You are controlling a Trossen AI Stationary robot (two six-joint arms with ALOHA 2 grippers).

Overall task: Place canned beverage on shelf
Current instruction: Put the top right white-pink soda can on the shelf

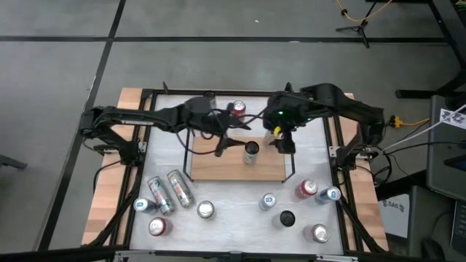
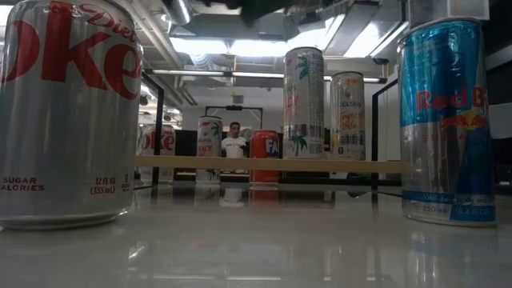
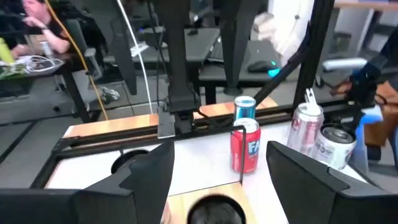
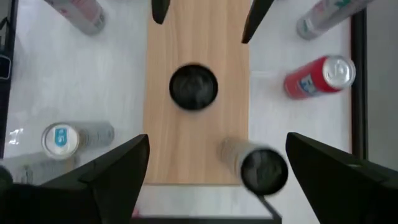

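While both arms reach in from the table's sides and meet over the middle, the shelf (image 1: 237, 166) sits between them as a small light wooden board with thin black rails at its short ends.

On the table's left part, in front of the shelf's left corner, two tall cans (image 1: 170, 191) lie on their sides, with a blue-topped can (image 1: 141, 206) and a red can (image 1: 157, 226) standing just beside them. A silver-topped can (image 1: 205, 210) stands a little to their right.

The left gripper (image 1: 218, 149) hangs over the shelf's left rear part, its fingers (image 3: 149, 171) spread apart with nothing between them; in the left wrist view a dark can top shows just below that gap. Two cans stand upright on the shelf, one a little right of its middle and one near its right rear corner. Behind the shelf, on the white table, a red can (image 1: 238, 109) stands close to the back frame.

The right gripper (image 1: 284, 142) hovers over the shelf's right rear corner, fingers (image 4: 118, 165) set wide and holding nothing. The right wrist view looks straight down on the board, where two dark can tops show.

Farther right, in front of the shelf, a blue-topped can (image 1: 268, 201) and a dark-topped can (image 1: 287, 217) stand apart from a red can (image 1: 306, 189), another blue-topped can (image 1: 331, 194) and a red-and-silver can (image 1: 319, 233).
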